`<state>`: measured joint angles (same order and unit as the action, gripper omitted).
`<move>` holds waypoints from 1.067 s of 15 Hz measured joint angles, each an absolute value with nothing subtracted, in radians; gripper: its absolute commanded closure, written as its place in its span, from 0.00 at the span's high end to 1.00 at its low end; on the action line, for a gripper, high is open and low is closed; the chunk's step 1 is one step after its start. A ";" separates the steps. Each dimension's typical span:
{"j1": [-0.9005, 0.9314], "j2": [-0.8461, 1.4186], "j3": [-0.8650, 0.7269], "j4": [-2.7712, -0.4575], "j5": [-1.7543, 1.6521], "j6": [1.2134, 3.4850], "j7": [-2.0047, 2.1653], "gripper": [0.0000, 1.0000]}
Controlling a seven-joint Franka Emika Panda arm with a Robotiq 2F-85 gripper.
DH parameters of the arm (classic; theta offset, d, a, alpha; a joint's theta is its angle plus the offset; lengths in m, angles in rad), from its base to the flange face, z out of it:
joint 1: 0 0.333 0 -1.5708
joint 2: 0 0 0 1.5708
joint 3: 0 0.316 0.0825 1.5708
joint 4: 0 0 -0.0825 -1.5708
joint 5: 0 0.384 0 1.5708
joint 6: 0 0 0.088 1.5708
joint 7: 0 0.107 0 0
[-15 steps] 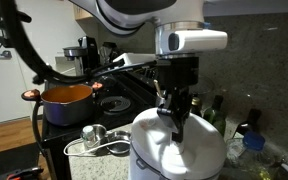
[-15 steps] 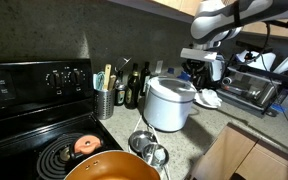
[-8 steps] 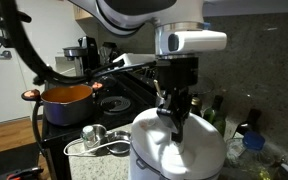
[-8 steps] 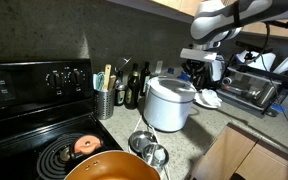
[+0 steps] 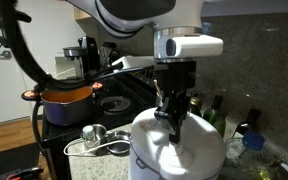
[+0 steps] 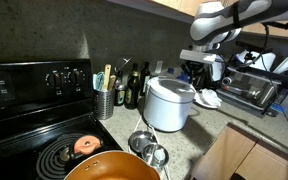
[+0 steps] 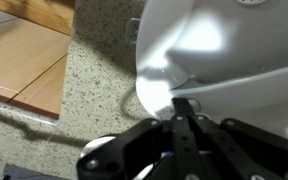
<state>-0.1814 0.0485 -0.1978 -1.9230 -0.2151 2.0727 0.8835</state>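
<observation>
light: dim kitchen, warm | glare: cooker lid [image 7: 224,50] blown white | shadows: counter [image 7: 84,90] | blur: soft, noisy

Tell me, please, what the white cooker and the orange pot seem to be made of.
The white cooker is probably glossy plastic or enamelled metal: its smooth lid shows bright, soft reflections. The orange pot is likely metal with a coppery coat: its wall has a dull sheen.

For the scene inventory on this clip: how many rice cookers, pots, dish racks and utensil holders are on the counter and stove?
White rice cooker: 1
Orange pot: 1
Dish rack: 1
Utensil holder: 1
Total: 4
</observation>
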 measured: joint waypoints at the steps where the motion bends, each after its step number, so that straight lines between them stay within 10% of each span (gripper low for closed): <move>1: -0.180 0.046 -0.197 -1.927 -0.215 2.075 0.883 0.01; 16: -0.157 0.017 -0.171 -2.008 -0.203 2.093 0.884 0.01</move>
<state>-0.1570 0.0165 -0.1712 -2.0079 -0.2032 2.0931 0.8843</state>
